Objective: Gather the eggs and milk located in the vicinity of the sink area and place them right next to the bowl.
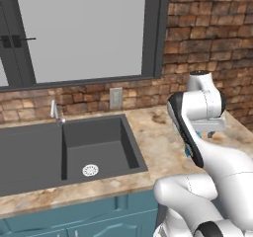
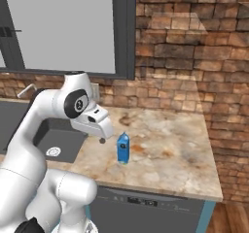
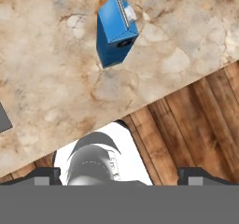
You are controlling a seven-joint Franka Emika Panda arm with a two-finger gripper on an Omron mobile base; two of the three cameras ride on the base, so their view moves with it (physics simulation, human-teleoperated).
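Milk upright on the marble surface, blue carton with gabled top, pale patch near the ridge visible in hand view. Hand spread wide, nothing between the fingertips; tips far apart at the bottom of the hand view, well clear of the milk. Hand held above the surface's front edge, looking down past it onto wooden floor. In right base view, hand hangs just left of the milk and a little higher, not touching it. Milk standing alone, near the front edge of the surface, slightly tilted-looking in hand view owing to camera roll. In left base view, a sliver of blue peeks from behind the arm's forearm link.

Sink to the left of the milk, well apart: dark grey recessed basin, round silver drain, thin silver tap at its back rim. Brick wall behind the milk; window above the sink; wall outlet between window and surface. Teal cabinet fronts below the sink; dark appliance panel below the milk.
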